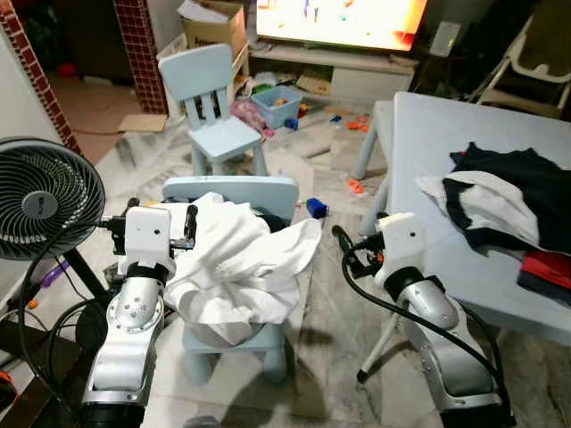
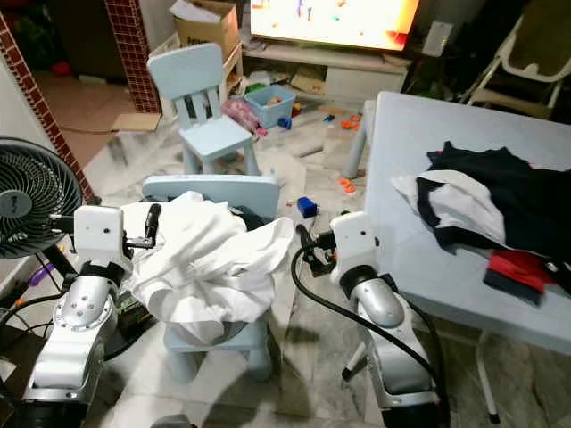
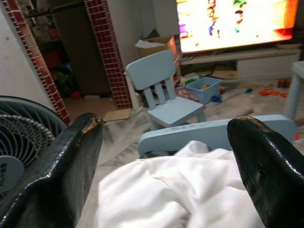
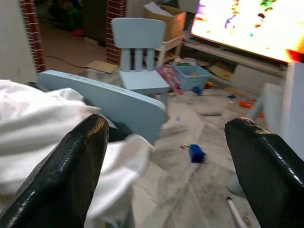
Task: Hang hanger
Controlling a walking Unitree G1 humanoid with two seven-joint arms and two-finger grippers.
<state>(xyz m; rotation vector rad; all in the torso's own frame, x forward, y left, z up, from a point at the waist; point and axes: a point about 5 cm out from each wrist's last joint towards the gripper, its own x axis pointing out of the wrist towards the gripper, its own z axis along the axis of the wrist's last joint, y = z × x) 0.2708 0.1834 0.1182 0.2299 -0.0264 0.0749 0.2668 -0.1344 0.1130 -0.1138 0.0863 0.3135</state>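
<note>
Both grippers — left gripper (image 3: 166,137), right gripper (image 4: 166,137) — open, empty, only the left at heaped white garment (image 1: 241,267) at frame centre — no hanger discernible, so a grab risks snagging cloth.

Even indoor light fills the room, with the television screen (image 1: 339,20) blown out to glare. In the wrist views, near black fingers (image 3: 61,171) blur softly; soft shadows pool under the chair (image 1: 234,343).

A small blue chair (image 1: 268,189) just ahead of the left gripper (image 3: 166,156) carries heaped white cloth (image 1: 236,263); the pale table (image 1: 428,152) beside the right gripper (image 4: 166,161) bears dark clothes (image 1: 517,192).
</note>
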